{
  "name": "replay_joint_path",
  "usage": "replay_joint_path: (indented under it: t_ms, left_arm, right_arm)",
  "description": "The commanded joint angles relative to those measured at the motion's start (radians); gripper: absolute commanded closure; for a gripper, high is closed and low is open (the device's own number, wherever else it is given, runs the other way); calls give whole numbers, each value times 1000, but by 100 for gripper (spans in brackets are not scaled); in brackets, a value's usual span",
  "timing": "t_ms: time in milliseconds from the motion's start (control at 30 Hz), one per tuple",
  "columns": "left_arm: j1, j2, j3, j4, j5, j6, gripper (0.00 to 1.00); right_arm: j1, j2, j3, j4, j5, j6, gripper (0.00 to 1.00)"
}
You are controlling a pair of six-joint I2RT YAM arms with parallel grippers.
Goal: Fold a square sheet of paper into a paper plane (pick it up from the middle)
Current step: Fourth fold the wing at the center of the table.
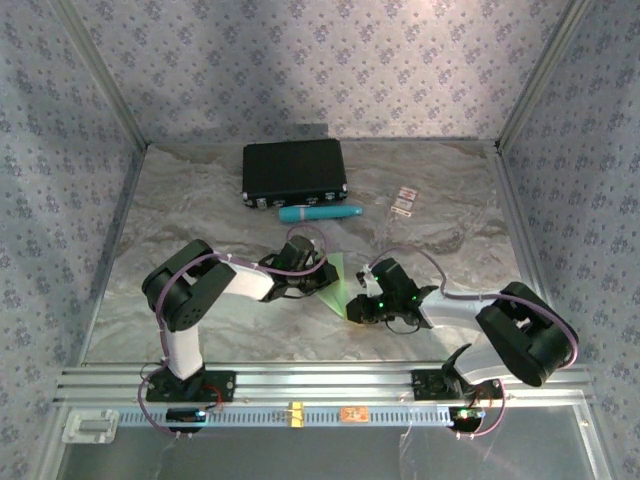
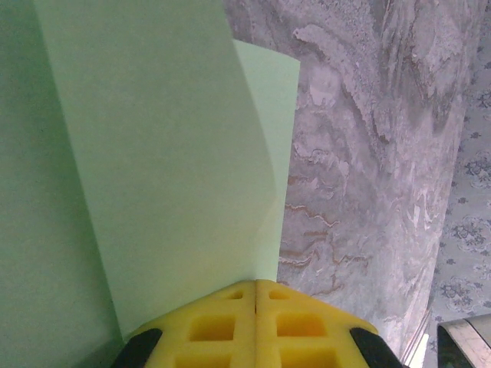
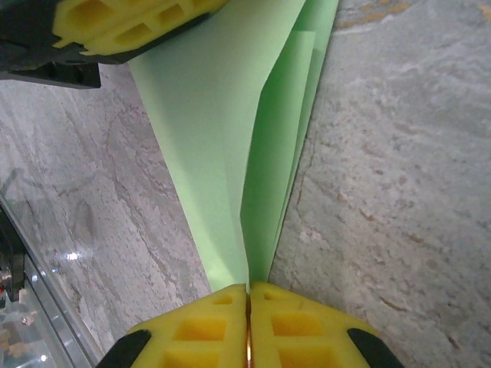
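Observation:
The pale green sheet of paper [image 1: 341, 284] is folded into a narrow pointed wedge with layered flaps, like a paper plane, and sits mid-table between both arms. My left gripper [image 1: 321, 279] is shut on its wide end; in the left wrist view the yellow fingertips [image 2: 230, 307] meet on the paper [image 2: 169, 153], which fans away from them. My right gripper [image 1: 361, 303] is shut on the pointed end. In the right wrist view the paper [image 3: 222, 153] runs from my right gripper [image 3: 249, 290] up to the left gripper's yellow fingers [image 3: 130, 23].
A black case [image 1: 294, 172] lies at the back of the marbled table [image 1: 200, 210], with a teal tube [image 1: 318, 213] just in front of it. Two small cards [image 1: 403, 200] lie to the right. An aluminium rail [image 1: 320, 385] runs along the near edge.

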Motion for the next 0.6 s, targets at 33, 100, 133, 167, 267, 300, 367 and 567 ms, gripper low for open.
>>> replay_joint_path:
  t_ms: [33,100,133,167,267,300,367,567]
  left_arm:
    - [7,25,-25,-3,-18,-1,96]
    - [4,25,-26,1,-19,-2,96]
    - [5,25,-26,5,-19,-3,96]
    - [5,24,-28,10,-18,-4,96]
    - [-3,21,-29,4,-28,-5,96]
    - [-7,21,-28,6,-31,-5,96]
    - [-13,21,-29,9,-37,-7,96]
    - [-25,16,-36,12,-52,-14,96]
  right_arm:
    - [-4,-10,-1,-141,-13,-53,87]
    - [-14,-54,9,-162,9,-45,81]
    - [-24,-74,9,-163,12,-39,79]
    - [-39,-104,8,-162,16,-28,76]
    - [-95,-171,0,-165,8,-4,69]
    - [-117,-185,0,-160,-12,19,69]
    - [-147,-189,4,-146,-49,33,69]
    - [-173,-141,26,-94,-133,71,68]
